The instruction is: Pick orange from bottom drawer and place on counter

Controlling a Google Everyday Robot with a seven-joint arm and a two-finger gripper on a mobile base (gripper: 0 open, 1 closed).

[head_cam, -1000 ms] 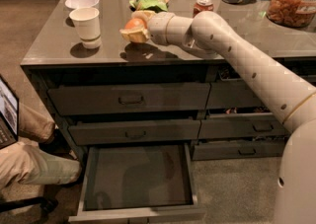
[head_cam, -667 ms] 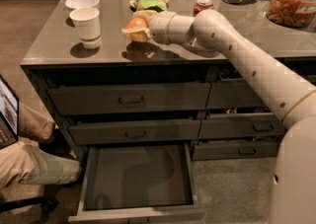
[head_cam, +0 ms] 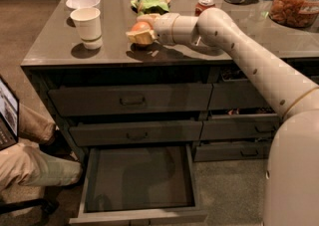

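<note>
The orange (head_cam: 141, 27) is between the fingers of my gripper (head_cam: 139, 33), just above the counter (head_cam: 60, 51), near its front middle and right of the white paper cup (head_cam: 87, 27). The gripper is opening around the orange, with the arm reaching in from the right. The bottom drawer (head_cam: 89, 180) stands pulled open below, and its dark inside is empty. The two drawers above it are closed.
A white bowl (head_cam: 82, 2) sits behind the cup. A green snack bag (head_cam: 151, 4) and a red soda can (head_cam: 205, 6) lie behind the gripper. A jar of snacks (head_cam: 294, 1) stands at the back right. A seated person's leg (head_cam: 35, 163) is at the lower left.
The gripper with the orange has shifted slightly on the counter and begun to open; otherwise nothing has visibly moved.
</note>
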